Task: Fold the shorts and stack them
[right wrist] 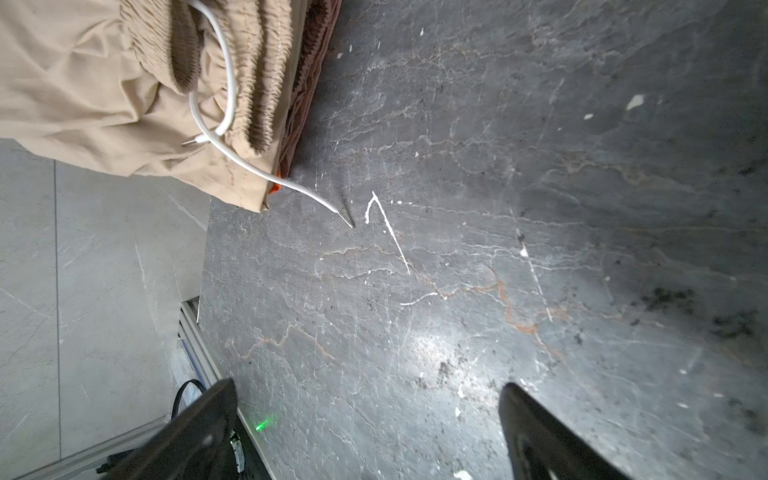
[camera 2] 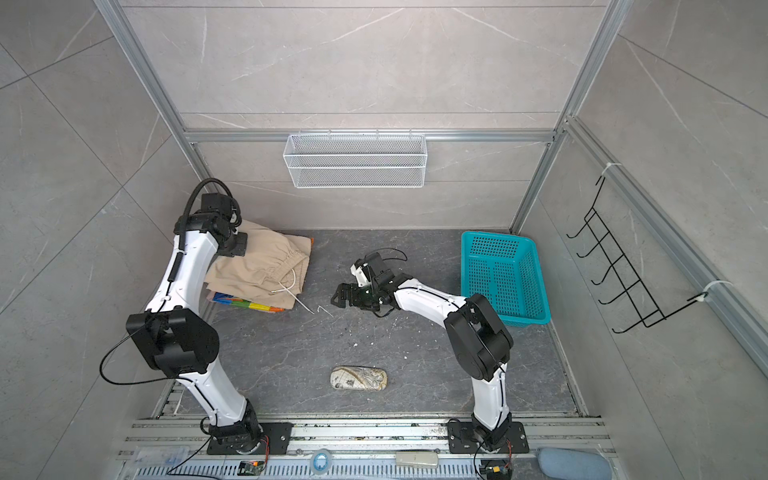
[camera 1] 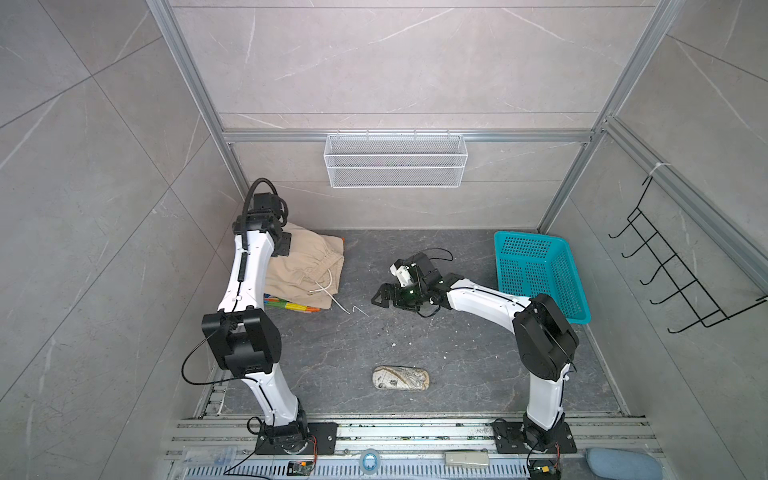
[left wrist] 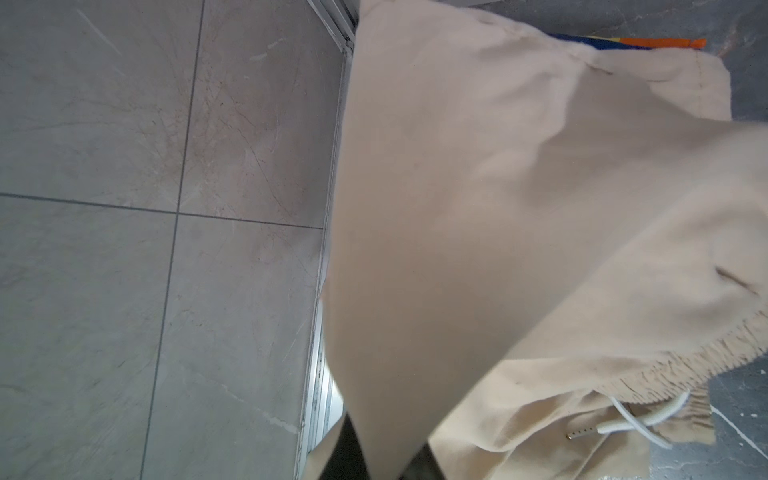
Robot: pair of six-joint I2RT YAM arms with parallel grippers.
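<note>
Left end effector point(camera 1: 284, 248) clamps the soft, gathered-waist beige shorts point(camera 1: 307, 262) at the veined grey desk's point(camera 1: 436, 340) far-left corner; right end effector point(right wrist: 368, 388) gapes apart.

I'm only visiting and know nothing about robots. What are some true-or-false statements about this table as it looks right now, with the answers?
1. The beige shorts lie on top of the rainbow-striped shorts. True.
2. The right gripper holds the white drawstring. False: it is open over the bare table, holding nothing.
3. The left gripper is shut on the beige shorts. True.
4. The teal basket holds shorts. False: it looks empty.
</note>
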